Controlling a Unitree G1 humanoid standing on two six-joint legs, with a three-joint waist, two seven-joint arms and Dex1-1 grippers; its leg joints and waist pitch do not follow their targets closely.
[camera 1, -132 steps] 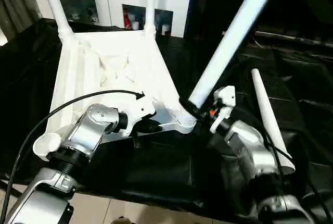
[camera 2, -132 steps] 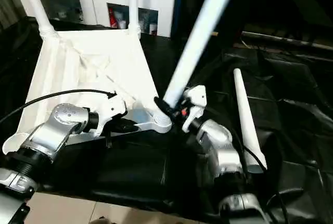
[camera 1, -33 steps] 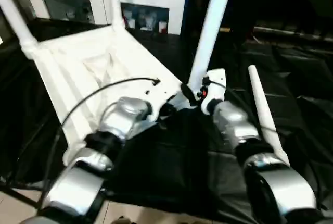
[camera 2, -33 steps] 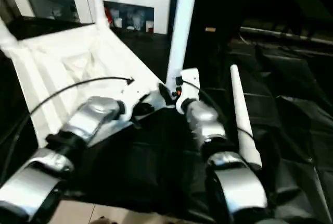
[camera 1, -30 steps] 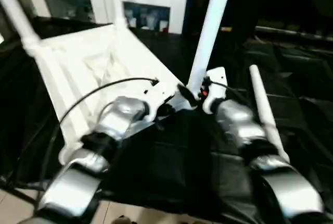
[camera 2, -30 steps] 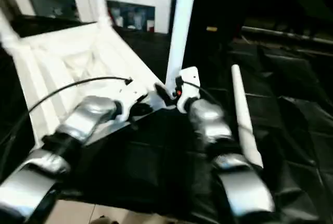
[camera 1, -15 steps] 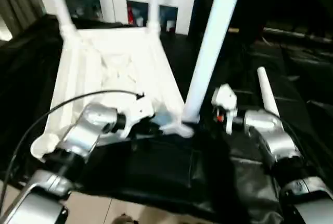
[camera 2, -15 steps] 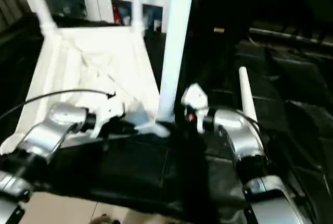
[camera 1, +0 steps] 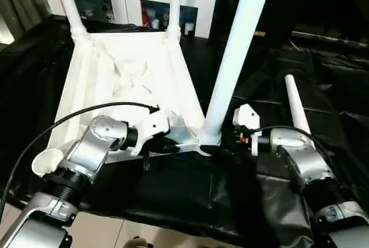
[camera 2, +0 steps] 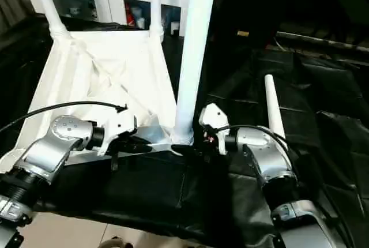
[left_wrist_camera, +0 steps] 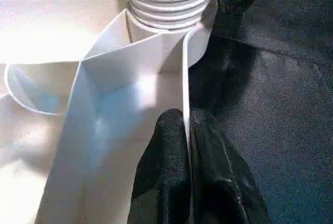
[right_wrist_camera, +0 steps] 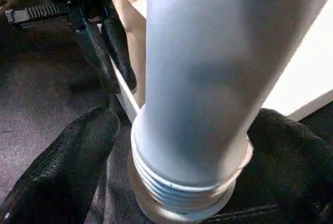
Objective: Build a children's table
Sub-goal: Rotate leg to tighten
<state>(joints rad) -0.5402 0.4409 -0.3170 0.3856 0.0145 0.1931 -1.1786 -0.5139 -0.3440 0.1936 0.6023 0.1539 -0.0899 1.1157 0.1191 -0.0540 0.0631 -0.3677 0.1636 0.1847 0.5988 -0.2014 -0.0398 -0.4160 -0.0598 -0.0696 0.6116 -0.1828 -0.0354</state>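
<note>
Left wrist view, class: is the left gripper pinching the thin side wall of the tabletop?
Yes, the left gripper has its two black fingers closed on the tabletop's thin white wall.

A counter covered in wrinkled, glossy black sheeting [camera 1: 323, 86] fills the scene. On it lies a white plastic tabletop [camera 1: 132, 86], upside down with its ribbed underside facing up. Three round white legs stand upright from its corners: two at the far edge [camera 1: 66, 0] and one at the near right corner [camera 1: 233, 57]. A fourth tapered white leg [camera 1: 295, 106] lies loose on the sheeting, off to the right and apart from the tabletop
</note>
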